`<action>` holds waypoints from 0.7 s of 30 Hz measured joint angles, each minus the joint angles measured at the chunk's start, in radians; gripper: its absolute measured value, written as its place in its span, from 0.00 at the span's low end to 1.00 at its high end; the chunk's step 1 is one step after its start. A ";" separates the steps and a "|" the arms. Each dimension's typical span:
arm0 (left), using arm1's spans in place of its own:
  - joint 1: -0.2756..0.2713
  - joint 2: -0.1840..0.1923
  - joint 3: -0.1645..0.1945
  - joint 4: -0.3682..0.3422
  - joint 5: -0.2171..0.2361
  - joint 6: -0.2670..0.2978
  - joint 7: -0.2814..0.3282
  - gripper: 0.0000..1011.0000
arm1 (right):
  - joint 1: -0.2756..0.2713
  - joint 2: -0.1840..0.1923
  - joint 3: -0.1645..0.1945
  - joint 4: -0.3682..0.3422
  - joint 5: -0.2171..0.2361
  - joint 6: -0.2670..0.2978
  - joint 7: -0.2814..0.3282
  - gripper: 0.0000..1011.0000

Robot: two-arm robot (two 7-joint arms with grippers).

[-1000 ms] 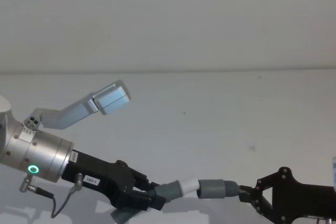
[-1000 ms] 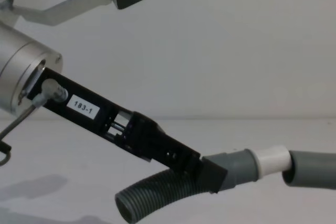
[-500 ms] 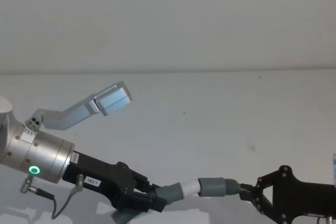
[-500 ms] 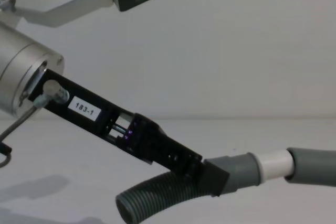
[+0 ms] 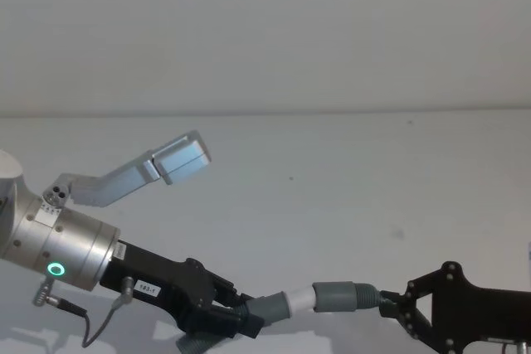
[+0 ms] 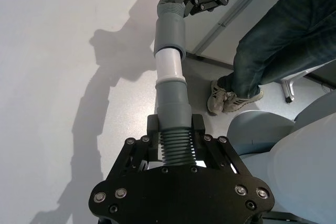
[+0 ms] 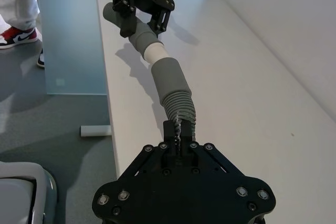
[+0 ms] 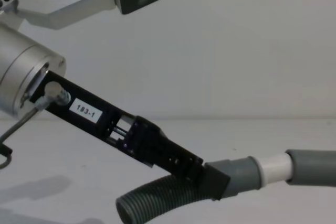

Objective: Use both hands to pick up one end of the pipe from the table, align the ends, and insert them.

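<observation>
Both ends are off the table [image 5: 348,188] and lined up end to end; white tip [image 5: 300,296] is entering the socket cuff [image 5: 338,297], but a band of white shows, so insertion looks only partly done. Left to do, my read: push the rest of the way until white is hidden, then let go. Left gripper [image 5: 241,319], at approx 7 o'clock in head view, is clamped narrow on the pipe [image 8: 157,199] just behind the tipped cuff [image 6: 174,107]; ribs sit between its jaws in left wrist view. Right gripper [image 5: 397,311], at approx 5 o'clock, is pinched tight on the ribbed section behind the socket, as right wrist view shows. Joint hangs just above the table's near edge, between the two grippers. Materials: pipe is dark grey, corrugated, flexible, curves gently to an open end below left gripper in chest view. Cuffs are smooth, matte grey, cylindrical; tip is a short white smooth sleeve, narrower than the socket. Grippers are black and flat-jawed; left wrist [image 8: 21,80] is a brushed silver cylinder w/ green ring light. Table is matte white and flat.
</observation>
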State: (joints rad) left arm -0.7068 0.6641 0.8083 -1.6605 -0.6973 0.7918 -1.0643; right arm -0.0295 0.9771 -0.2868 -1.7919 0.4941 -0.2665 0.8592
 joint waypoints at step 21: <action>-0.016 0.009 0.026 -0.006 -0.011 0.009 -0.004 0.33 | 0.014 0.015 -0.018 0.000 0.006 -0.052 0.052 0.04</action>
State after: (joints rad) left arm -0.7232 0.6731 0.8348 -1.6664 -0.7082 0.8011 -1.0686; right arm -0.0156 0.9923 -0.3051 -1.7920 0.4997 -0.3184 0.9112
